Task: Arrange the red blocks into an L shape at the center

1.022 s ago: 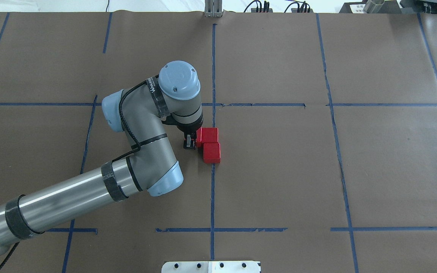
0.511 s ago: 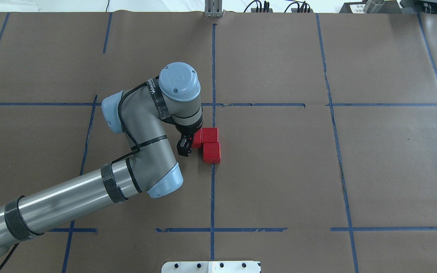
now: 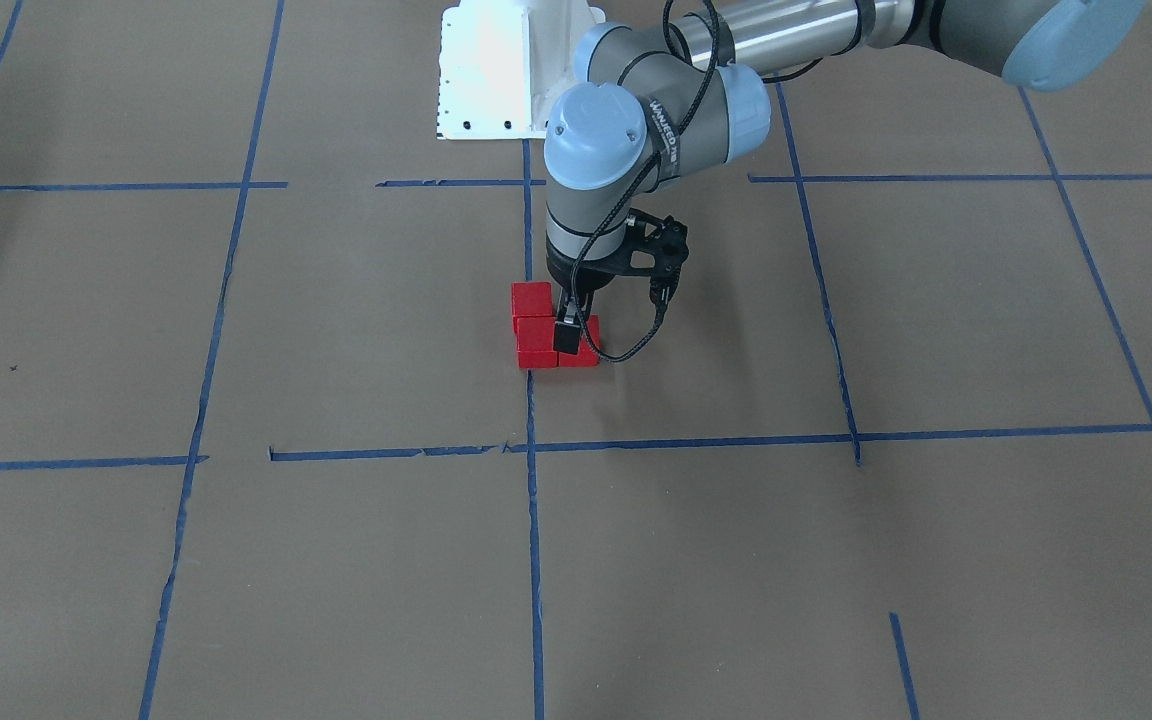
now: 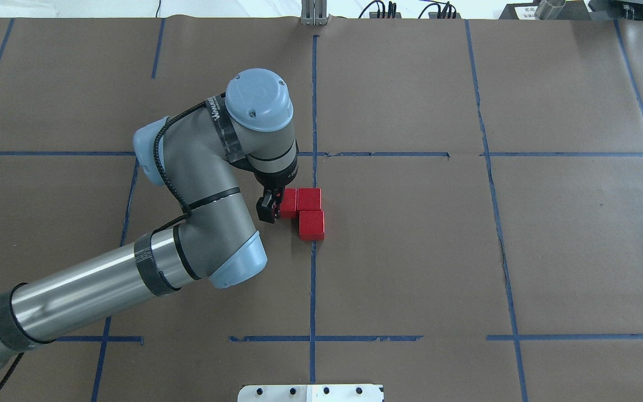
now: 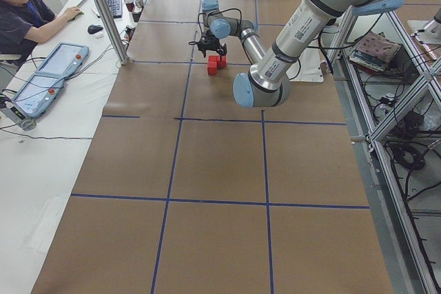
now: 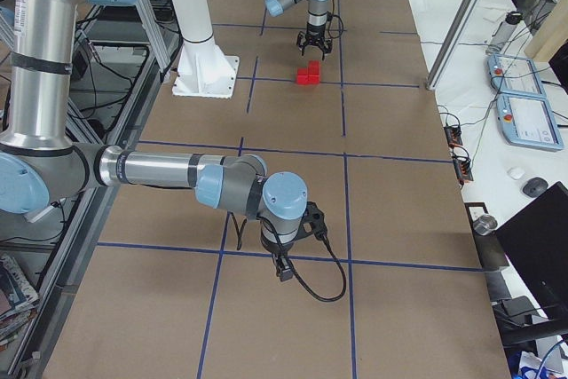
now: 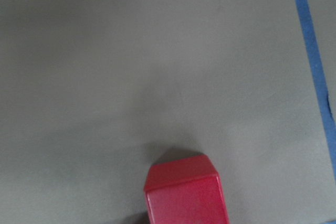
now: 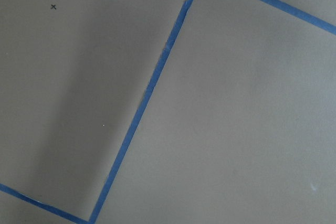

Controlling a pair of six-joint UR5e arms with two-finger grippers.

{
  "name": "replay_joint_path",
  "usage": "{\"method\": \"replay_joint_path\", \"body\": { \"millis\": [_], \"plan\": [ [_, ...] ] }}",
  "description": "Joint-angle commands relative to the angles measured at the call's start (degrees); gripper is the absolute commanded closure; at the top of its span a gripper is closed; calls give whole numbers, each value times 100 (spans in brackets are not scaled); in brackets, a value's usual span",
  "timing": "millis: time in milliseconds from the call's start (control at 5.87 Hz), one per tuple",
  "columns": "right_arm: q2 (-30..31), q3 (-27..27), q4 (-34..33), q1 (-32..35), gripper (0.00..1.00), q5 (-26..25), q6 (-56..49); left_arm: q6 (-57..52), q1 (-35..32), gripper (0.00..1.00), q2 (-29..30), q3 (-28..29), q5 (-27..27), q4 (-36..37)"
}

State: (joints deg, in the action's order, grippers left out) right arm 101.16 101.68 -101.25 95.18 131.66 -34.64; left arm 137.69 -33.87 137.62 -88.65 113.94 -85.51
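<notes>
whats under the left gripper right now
The L's end red block, on brown paper. The left gripper hides part of it, but is open and holds nothing.

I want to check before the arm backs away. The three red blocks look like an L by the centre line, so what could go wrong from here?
1. The left tool is very close to the small matte red cube at the L's end. Pulling away sideways could drag that cube out of line with the other two red cubes.
2. The black cable loop hanging off the wrist dips near the cubes and might brush them.
</notes>
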Motion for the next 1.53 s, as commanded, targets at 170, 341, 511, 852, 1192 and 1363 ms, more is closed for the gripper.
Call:
{"method": "replay_joint_path", "body": {
  "millis": [170,341,511,852,1192,1363],
  "plan": [
    [9,-16,-9,0,0,9,45,-2858,-819,0,-1416,-1432,601,245],
    [26,-25,-9,0,0,9,80,-4410,-1127,0,-2022,-1775,646,254],
    [26,-34,-9,0,0,9,98,-6158,-1461,0,-2742,-2013,647,245],
    [26,-34,-9,0,0,9,98,-10032,-3046,0,-3834,-1902,1038,219],
    [18,-43,-9,0,0,9,115,-13297,-4813,0,-4277,-1062,1710,245],
    [18,-43,-9,0,0,9,116,-13964,-5370,0,-4418,-866,1823,245]
  ]
}}
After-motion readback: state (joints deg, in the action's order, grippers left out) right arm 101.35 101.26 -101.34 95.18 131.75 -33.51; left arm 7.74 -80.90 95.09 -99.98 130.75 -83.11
